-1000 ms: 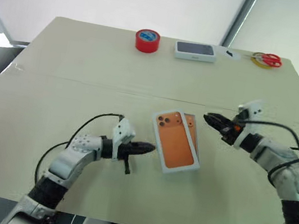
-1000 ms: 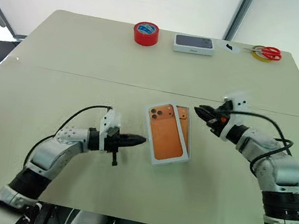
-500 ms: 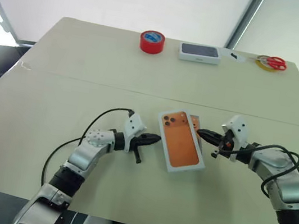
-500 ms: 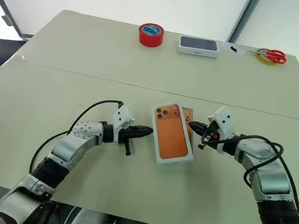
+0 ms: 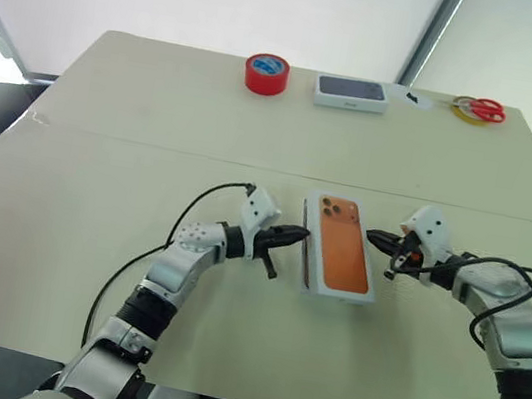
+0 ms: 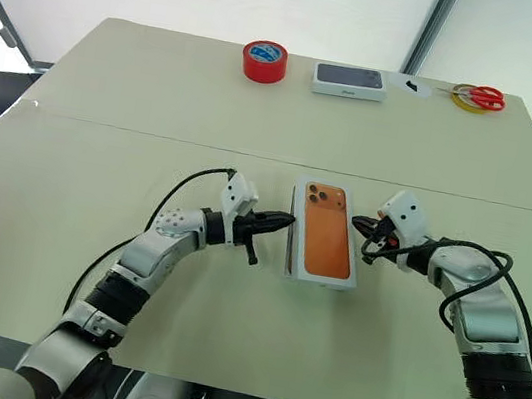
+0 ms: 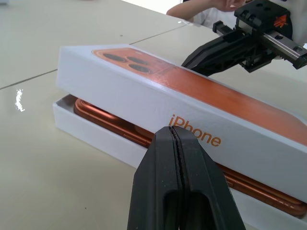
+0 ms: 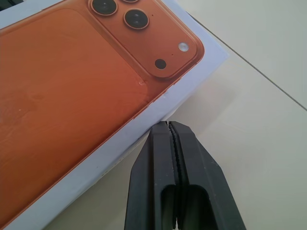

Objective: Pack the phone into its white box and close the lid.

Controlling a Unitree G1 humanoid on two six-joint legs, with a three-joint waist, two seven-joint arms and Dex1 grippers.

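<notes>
Left wrist view: glossy orange-printed lid [image 7: 192, 110] sits askew over phone [image 7: 110, 124].

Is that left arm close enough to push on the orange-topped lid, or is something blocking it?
Probably yes. The left gripper, shut, points straight at the lid's near side with nothing between them; the right gripper sits on the opposite side, out of its way.

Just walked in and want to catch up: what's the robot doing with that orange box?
It is packing a phone. The phone lies in the white box, and the lid, printed with an orange phone, sits on top but not yet pushed down, tilted with a gap on one side. The left gripper and right gripper, both shut, flank the lid, nudging it square. Tape, another box and scissors sit at the table's far edge.
</notes>
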